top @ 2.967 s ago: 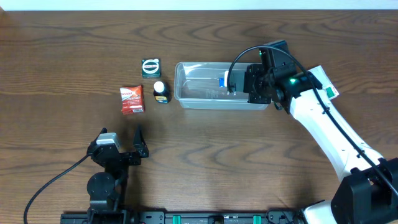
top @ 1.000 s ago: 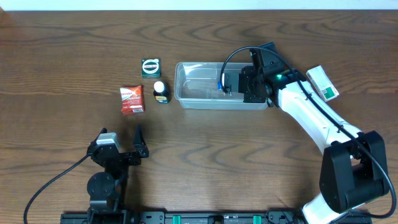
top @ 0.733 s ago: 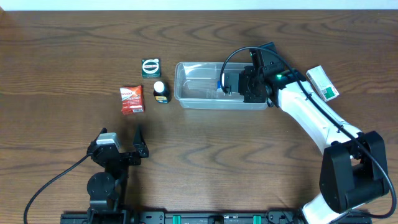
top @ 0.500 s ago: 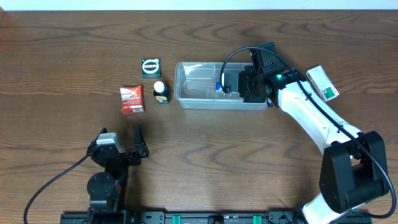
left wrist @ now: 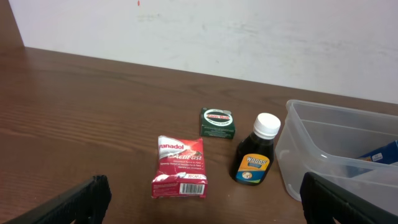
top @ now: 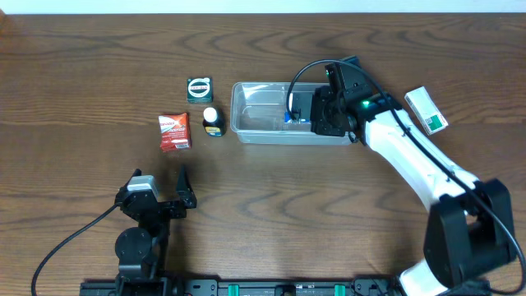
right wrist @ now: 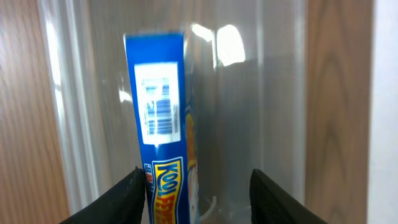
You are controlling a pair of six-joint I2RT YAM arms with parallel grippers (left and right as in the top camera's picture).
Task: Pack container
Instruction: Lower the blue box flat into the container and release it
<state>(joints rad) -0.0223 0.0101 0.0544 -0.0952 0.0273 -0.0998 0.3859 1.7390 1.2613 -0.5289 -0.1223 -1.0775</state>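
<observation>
1. seen from overhead, a dark brown wooden table fills the frame. one robot arm sits at the lower left and another reaches in from the lower right.
2. the container, a clear plastic tub with rounded corners and a rim, lies in the upper middle of the frame, its long side running left to right.
3. the right gripper is at the right end of the tub, reaching down into it. in the right wrist view its two dark fingers sit at the bottom edge of the frame, spread apart and pinching nothing.
4. a blue box stands on a narrow edge inside the tub, with a white barcode label facing the wrist camera. it sits between the two fingers, close against the one at the lower left of that frame, with a clear gap to the other. whether it touches that finger cannot be told.
5. the left gripper rests at the lower left of the overhead frame, well apart from every item. its fingers are spread and hold nothing.
6. three items lie left of the tub, outside it:
   - a small dark bottle with a white cap, just beside the tub's left end
   - a square green box, above the bottle in the frame
   - a red packet, left of the bottle
7. a white and green box lies at the upper right of the frame, beside the right arm and outside the tub.
</observation>
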